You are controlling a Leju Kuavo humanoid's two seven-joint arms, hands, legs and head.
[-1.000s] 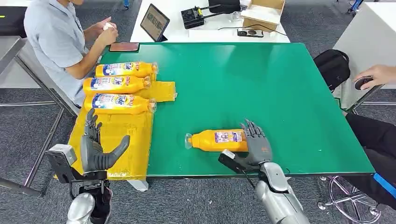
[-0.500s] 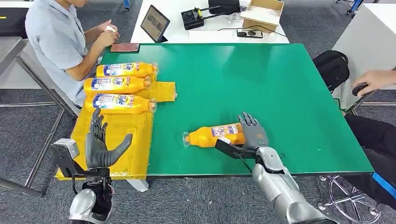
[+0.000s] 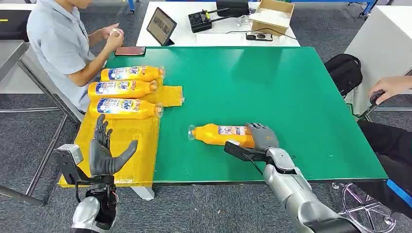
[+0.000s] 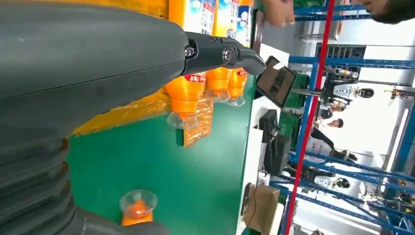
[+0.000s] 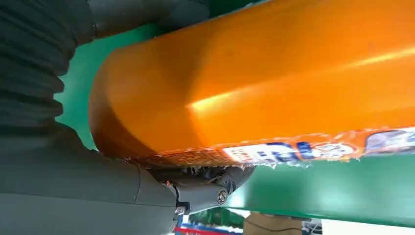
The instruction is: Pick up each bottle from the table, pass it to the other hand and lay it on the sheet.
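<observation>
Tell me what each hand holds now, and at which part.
The right hand grips the orange bottle at its base end. The left hand holds nothing.

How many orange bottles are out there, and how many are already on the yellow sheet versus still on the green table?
Bottles on the yellow sheet: 3
Bottle over the green table, held by the right hand: 1
Total: 4

Glossy orange plastic bottle (image 3: 221, 135) with paper label, in the matt grey right hand (image 3: 263, 138); beneath, shiny green table (image 3: 272, 82).
</observation>
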